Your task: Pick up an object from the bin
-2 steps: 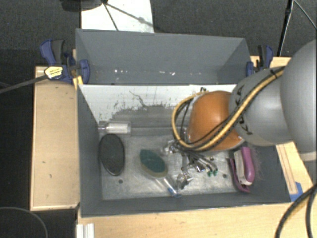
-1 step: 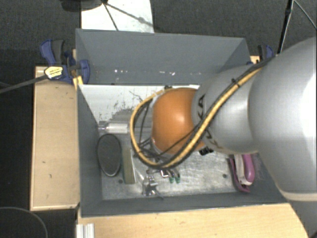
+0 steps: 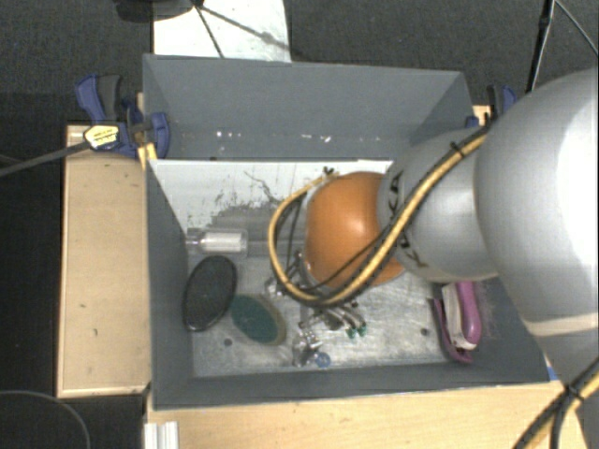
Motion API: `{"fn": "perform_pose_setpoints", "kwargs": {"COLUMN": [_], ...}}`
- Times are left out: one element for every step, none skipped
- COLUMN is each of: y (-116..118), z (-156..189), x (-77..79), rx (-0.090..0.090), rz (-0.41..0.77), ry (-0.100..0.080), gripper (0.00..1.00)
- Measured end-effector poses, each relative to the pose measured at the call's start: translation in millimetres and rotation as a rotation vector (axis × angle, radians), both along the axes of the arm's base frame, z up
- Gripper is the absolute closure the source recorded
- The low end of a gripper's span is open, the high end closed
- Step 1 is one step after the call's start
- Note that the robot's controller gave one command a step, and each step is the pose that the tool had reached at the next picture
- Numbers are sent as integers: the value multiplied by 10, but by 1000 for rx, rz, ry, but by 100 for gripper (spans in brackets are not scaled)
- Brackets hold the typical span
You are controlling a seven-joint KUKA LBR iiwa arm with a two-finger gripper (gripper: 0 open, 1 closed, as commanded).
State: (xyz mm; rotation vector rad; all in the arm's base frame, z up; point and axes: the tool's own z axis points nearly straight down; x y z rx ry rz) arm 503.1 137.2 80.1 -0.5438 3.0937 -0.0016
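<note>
Apparently nothing was lifted yet: gripper [image 3: 318,340] sat low beside the teal disc [image 3: 255,318]. Its opening couldn't be told.

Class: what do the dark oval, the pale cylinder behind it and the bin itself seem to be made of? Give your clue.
Dark oval: matte, stone-like or rubbery, with no shine; uncertain. Pale cylinder: probably clear plastic, as it is translucent with a slight gloss. Bin: grey sheet metal, with a scuffed floor.
</note>
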Motion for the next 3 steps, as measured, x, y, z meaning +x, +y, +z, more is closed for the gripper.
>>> {"fn": "perform_pose_setpoints", "kwargs": {"y": [289,-621,-1178], "z": [203,-6,251], "x": [-148,-36,351], "rx": [2,-1,-1], "rz": [97,361,198], "ry": [-2,2,-7], "gripper": [0,0,0]}}
